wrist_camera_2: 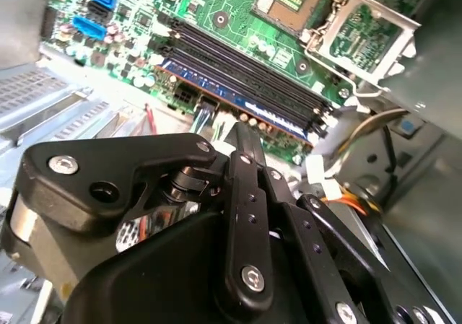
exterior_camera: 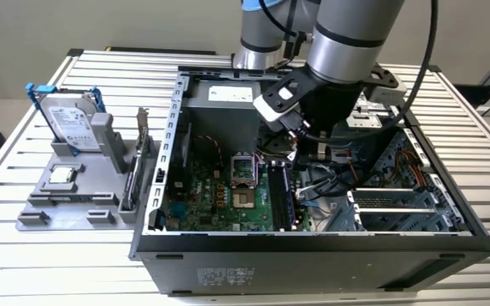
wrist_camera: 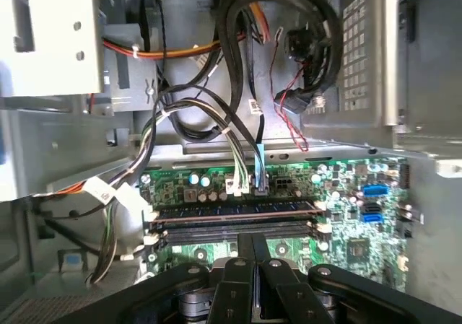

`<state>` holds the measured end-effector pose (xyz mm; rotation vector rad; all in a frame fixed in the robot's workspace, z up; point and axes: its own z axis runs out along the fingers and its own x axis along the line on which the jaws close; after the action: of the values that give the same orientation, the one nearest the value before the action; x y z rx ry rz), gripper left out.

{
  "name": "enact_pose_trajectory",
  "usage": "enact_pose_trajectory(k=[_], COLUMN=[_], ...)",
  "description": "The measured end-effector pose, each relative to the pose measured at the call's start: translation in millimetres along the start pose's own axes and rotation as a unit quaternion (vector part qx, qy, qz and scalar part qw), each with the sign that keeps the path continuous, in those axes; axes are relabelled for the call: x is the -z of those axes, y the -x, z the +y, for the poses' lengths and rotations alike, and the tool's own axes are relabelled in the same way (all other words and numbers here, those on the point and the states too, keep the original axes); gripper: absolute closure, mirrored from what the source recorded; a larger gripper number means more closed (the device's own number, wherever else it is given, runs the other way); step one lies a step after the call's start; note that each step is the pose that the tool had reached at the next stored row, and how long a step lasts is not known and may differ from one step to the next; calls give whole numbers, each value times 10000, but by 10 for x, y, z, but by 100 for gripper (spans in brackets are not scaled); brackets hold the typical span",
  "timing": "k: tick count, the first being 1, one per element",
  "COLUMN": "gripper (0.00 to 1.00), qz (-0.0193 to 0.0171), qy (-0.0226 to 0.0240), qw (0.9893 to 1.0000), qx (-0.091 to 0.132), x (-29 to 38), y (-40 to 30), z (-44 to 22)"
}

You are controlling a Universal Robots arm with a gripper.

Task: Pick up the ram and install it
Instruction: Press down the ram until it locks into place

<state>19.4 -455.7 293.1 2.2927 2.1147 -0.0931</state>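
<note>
Gripper [wrist_camera: 253, 255] poised low over the motherboard [exterior_camera: 219, 191] inside the open computer case [exterior_camera: 313, 255] at centre frame, fingers pressed together, ram [wrist_camera: 234, 210] seen seated in a slot just beyond the fingertips, hard drive [exterior_camera: 71, 121] parked upper left.

A thick silver-grey arm [exterior_camera: 351, 38] with a blue joint ring is seen in the exterior view, black cables looped alongside. The matte black hand [wrist_camera_2: 238, 187] is built of linked bars, studded with silver screws; a white patch, possibly a label, is carried near the wrist.
</note>
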Motion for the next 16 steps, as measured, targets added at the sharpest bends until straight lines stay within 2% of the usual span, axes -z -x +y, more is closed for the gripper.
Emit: enact_pose_trajectory(k=[10, 16], gripper=[100, 100], qz=[0, 0], qy=[0, -1], qw=[10000, 10000], qx=[0, 0], x=[456, 684], y=[27, 40], z=[-11, -17])
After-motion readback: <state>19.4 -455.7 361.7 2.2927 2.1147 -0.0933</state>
